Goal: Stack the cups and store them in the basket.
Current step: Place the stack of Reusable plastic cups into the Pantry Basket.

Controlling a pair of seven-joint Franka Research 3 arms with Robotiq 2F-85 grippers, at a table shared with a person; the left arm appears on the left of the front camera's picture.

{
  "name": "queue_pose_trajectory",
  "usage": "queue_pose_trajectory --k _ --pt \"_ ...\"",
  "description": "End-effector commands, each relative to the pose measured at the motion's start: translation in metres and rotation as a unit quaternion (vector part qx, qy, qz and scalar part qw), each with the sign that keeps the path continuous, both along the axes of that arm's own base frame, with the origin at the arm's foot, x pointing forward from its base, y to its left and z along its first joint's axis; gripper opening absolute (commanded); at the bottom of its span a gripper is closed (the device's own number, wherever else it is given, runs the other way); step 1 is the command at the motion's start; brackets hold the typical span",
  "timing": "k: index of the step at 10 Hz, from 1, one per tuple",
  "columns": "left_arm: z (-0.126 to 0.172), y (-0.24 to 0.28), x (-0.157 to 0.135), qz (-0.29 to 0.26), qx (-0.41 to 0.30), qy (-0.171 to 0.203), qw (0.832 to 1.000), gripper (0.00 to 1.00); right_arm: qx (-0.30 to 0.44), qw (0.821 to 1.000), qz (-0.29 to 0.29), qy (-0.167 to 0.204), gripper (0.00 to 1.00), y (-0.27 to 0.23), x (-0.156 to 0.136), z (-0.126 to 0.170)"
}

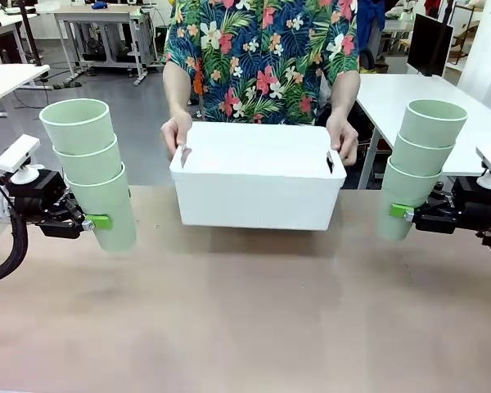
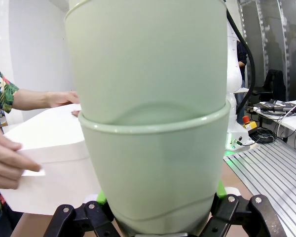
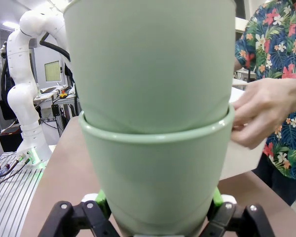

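Left hand [image 1: 102, 221] pinching bottom cup of left stack [image 1: 88, 168]; right hand [image 1: 401, 211] pinching bottom cup of right stack [image 1: 424, 164]. Both stacks hanging near-upright above tabletop [image 1: 245, 319]. Basket [image 1: 254, 196] sitting between, inward of both hands, roughly equally near; person [image 1: 262, 57] gripping its ends.

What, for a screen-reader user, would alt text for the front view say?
The left gripper and right gripper each hold a leaning stack of three mint-green cups at the picture's sides. Between them, a person's hands hold the white basket above the table.
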State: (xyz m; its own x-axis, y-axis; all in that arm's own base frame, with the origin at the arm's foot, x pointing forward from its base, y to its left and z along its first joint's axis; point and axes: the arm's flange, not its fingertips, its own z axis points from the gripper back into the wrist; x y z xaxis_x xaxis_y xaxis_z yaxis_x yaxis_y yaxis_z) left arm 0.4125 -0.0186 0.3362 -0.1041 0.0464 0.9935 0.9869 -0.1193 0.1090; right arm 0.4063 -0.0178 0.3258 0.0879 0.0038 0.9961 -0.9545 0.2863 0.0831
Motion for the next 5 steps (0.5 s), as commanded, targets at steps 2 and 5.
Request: queue_pose_trajectory --k 2,5 --pt "0.0042 0.0007 -0.0011 -0.002 -0.003 -0.004 1.0 0.85 -0.001 1.0 0.0 -0.004 0.85 0.0007 0.0002 0.0031" --pt "0.0042 0.0007 -0.0011 -0.002 -0.003 -0.004 1.0 0.85 -0.001 1.0 0.0 -0.004 0.85 0.0007 0.0002 0.0031"
